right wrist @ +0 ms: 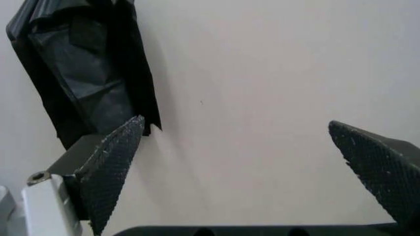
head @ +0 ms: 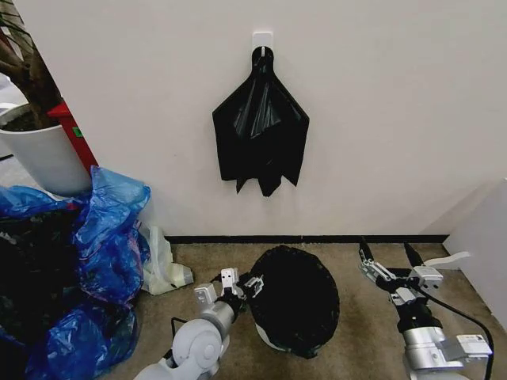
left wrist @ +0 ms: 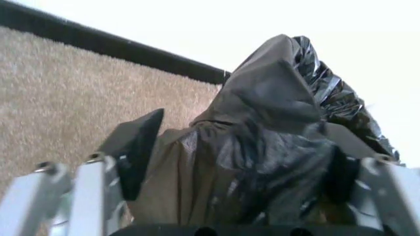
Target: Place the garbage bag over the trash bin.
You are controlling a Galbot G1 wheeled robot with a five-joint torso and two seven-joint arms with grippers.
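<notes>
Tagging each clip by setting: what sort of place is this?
Probably a carpeted indoor room corner by a plain wall: a black bundle hangs on a wall hook, blue bags pile beside a plant pot.

Garbage bag (left wrist: 262, 147) between fingers (left wrist: 135, 147) — carpet (left wrist: 66, 98) beyond

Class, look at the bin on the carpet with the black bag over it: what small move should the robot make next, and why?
Probably open fully and back away from the garbage bag with the left pincer, which has plastic between its fingers. A sliver of the trash bin shows white at the near side; the right pincer waits open beside it.
</notes>
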